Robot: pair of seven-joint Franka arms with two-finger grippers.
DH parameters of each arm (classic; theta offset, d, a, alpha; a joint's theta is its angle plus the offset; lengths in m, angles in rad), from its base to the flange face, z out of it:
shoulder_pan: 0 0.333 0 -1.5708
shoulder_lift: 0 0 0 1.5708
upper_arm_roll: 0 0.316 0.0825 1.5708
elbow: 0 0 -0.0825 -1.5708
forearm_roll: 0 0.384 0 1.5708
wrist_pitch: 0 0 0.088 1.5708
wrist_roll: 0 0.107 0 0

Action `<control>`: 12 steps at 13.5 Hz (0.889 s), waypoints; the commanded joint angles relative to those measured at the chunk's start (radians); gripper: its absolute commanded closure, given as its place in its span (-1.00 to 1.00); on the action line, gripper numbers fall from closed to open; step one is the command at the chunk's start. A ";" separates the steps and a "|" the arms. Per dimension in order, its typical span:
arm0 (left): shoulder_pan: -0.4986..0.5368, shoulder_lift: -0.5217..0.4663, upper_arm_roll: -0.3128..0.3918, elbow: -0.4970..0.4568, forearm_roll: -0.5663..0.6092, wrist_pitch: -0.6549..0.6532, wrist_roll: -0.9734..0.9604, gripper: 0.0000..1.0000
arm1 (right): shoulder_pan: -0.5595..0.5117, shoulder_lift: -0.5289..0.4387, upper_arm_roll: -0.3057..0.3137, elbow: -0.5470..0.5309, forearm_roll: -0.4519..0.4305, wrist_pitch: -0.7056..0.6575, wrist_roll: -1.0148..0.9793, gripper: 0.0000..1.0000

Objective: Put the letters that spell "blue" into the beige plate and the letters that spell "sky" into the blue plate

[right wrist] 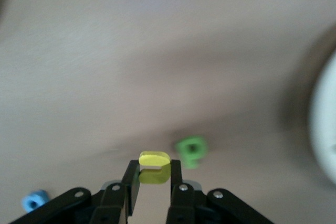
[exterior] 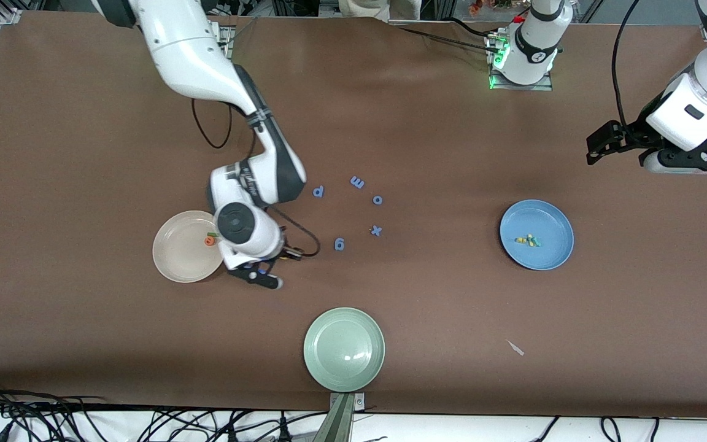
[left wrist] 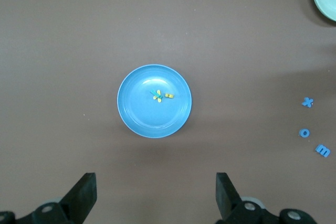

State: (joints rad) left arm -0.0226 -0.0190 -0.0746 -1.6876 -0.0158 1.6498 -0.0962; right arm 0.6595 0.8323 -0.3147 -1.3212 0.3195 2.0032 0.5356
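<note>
My right gripper [exterior: 259,273] hangs by the beige plate [exterior: 177,258], at its edge toward the left arm's end. In the right wrist view the right gripper [right wrist: 154,164] is shut on the yellow u [right wrist: 155,157]. A green looped letter [right wrist: 191,150] lies on the table just past its fingertips. An orange e [exterior: 209,241] and a small green piece [exterior: 211,234] lie in the beige plate. The blue plate [exterior: 544,258] [left wrist: 136,119] holds yellow and teal letters [left wrist: 159,96]. My left gripper [exterior: 688,162] [left wrist: 155,180] waits open, high over the left arm's end.
Blue letters lie mid-table: p [exterior: 318,191], m [exterior: 357,182], o [exterior: 377,199], x [exterior: 376,231] and one more [exterior: 339,244]. A pale green plate [exterior: 344,368] sits nearest the camera, a white scrap [exterior: 515,347] beside it.
</note>
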 commanded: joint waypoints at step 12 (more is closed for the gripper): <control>0.009 -0.001 -0.001 0.020 -0.024 -0.047 0.019 -1.00 | -0.006 -0.266 -0.179 -0.559 -0.013 0.284 -0.649 -0.07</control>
State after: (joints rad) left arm -0.0218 -0.0190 -0.0722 -1.6847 -0.0158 1.6248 -0.0961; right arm 0.6418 0.6265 -0.4985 -1.8193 0.3084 2.2642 -0.0981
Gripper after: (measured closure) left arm 0.000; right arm 0.621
